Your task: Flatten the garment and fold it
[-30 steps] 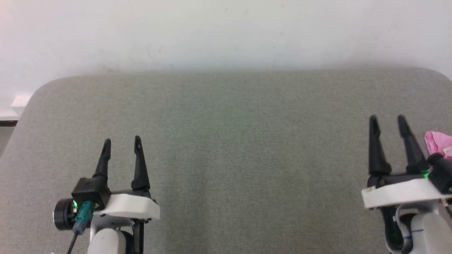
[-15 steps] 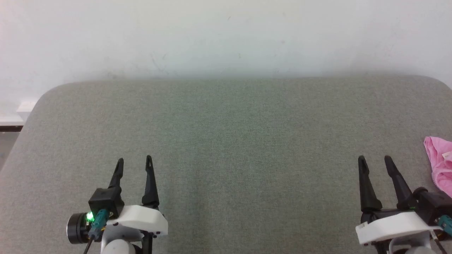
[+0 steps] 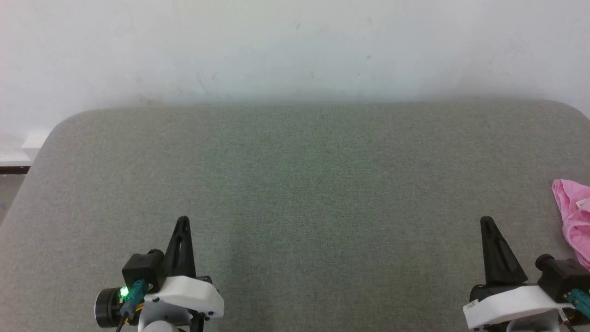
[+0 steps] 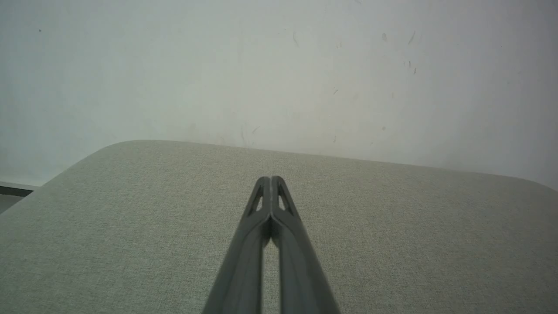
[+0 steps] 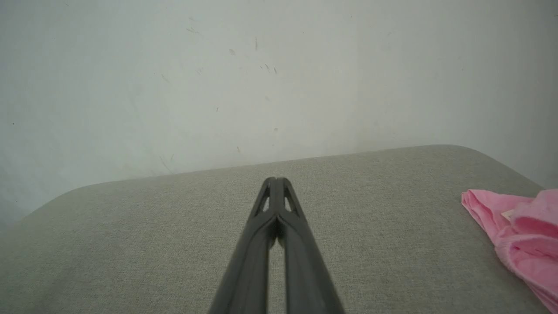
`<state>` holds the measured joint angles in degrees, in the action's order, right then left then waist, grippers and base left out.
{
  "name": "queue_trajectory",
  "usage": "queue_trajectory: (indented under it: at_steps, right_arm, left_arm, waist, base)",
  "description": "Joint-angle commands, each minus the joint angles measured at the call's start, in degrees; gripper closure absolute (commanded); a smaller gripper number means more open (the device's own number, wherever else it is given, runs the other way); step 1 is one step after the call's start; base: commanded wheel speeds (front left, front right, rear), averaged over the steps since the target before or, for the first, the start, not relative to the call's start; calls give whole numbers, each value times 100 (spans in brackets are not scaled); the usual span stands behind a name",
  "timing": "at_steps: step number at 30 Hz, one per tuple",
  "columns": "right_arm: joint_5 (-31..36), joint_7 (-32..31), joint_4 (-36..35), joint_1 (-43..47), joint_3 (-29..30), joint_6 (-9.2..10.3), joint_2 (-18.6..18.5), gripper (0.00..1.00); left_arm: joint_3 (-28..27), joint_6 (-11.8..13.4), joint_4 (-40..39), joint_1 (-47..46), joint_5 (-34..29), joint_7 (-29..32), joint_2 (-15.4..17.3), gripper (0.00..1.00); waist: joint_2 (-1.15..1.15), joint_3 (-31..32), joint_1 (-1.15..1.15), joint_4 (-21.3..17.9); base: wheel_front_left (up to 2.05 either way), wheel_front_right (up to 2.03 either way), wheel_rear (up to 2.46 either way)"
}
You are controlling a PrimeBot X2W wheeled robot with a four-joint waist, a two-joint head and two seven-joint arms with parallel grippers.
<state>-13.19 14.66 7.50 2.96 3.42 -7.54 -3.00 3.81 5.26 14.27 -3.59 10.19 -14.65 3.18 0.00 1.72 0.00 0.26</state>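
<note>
I could read no text anywhere; the small white tag (image 3: 581,203) on the garment (image 3: 570,226) was too tiny to read.

Part of the garment (image 3: 576,221) beyond the head view's right edge.

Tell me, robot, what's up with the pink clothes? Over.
Left hand shut, empty. Right hand shut, empty. Pink garment bunched right of it, untouched. Bare gray pad between.
</note>
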Motion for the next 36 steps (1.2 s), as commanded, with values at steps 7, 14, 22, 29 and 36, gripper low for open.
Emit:
queue_trajectory:
  at_steps: [7,14,22,29,36]
  right_arm:
    - [77,-86,-44,-17,-20,0,1,100]
    - [151,-168,-86,-34,-39,1,1,100]
    - [235,-262,-134,-53,-61,1,2,100]
    - [310,-344,-176,-70,-80,1,3,100]
    - [383,-426,-218,-86,-100,2,4,100]
  left_arm:
    - [-22,-31,-84,21,-60,86,-2,100]
    - [-44,-60,-164,41,-117,168,-3,100]
    - [-68,-94,-255,64,-182,262,-5,100]
    - [-89,-123,-335,84,-239,344,-7,100]
    - [-111,-153,-415,104,-296,426,-9,100]
  waist:
    - [0,-10,0,-1]
    - [0,-20,0,-3]
    - [0,-31,0,-5]
    - [0,-40,0,-6]
    - [0,-50,0,-7]
  base:
    - [0,0,0]
    - [0,0,0]
    - [0,0,0]
    - [0,0,0]
    - [0,0,0]
